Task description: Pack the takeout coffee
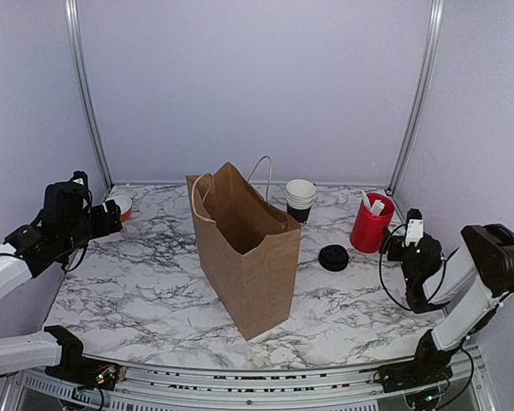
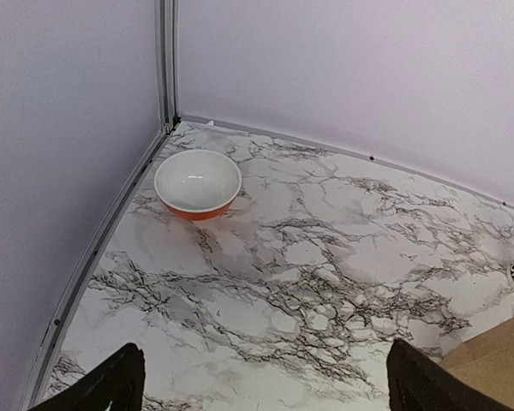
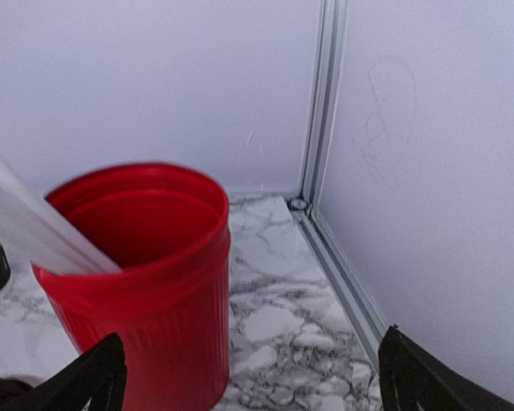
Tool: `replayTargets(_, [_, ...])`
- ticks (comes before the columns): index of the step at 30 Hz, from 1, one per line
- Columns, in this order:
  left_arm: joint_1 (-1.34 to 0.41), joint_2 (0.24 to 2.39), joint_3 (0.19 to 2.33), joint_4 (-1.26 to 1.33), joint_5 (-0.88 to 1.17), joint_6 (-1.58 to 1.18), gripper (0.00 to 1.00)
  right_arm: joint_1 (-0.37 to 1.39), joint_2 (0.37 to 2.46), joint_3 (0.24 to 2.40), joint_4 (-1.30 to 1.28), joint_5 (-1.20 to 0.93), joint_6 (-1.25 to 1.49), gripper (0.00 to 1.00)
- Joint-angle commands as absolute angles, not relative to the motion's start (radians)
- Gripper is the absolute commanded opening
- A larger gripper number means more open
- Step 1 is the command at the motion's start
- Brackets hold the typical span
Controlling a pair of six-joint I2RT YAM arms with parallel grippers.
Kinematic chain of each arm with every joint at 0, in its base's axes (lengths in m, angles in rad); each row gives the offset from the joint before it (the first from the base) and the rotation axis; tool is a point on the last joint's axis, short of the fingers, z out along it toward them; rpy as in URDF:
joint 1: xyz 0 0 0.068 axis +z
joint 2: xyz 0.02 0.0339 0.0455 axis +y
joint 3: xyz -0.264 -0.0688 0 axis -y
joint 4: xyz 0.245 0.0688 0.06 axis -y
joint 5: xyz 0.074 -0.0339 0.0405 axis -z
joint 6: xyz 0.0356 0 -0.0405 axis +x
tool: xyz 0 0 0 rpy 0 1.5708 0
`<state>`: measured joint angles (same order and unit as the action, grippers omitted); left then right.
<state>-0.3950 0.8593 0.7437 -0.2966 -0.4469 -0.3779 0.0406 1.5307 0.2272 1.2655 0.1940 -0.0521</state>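
No lidded takeout coffee shows in any view. An open brown paper bag stands upright mid-table, and its corner shows in the left wrist view. My left gripper hovers at the far left beside an orange bowl, jaws wide open and empty. Over on the right, my right gripper is also open and empty, right next to the red holder.
A stack of lidless white-rimmed black cups stands behind the bag. A low pile of black lids lies left of the red holder, which holds white sticks. Walls and metal rails enclose the table.
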Motion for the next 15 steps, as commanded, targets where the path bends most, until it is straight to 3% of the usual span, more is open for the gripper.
replayTargets(1, [-0.391, 0.852, 0.719, -0.267, -0.463, -0.379, 0.99, 0.031, 1.568, 0.166, 1.419, 0.270, -0.029, 1.00])
replayTargets(3, [-0.390, 0.851, 0.693, -0.250, -0.489, -0.377, 0.99, 0.034, 1.619, 0.174, 1.499, 0.252, -0.064, 1.00])
replayTargets(5, [-0.391, 0.850, 0.631, -0.179, -0.530, -0.355, 0.99, 0.034, 1.584, 0.204, 1.372, 0.237, -0.053, 1.00])
replayTargets(15, [-0.311, 1.040, 0.389, 0.401, -0.742, -0.209, 0.99, 0.046, 1.607, 0.215, 1.397, 0.270, -0.069, 1.00])
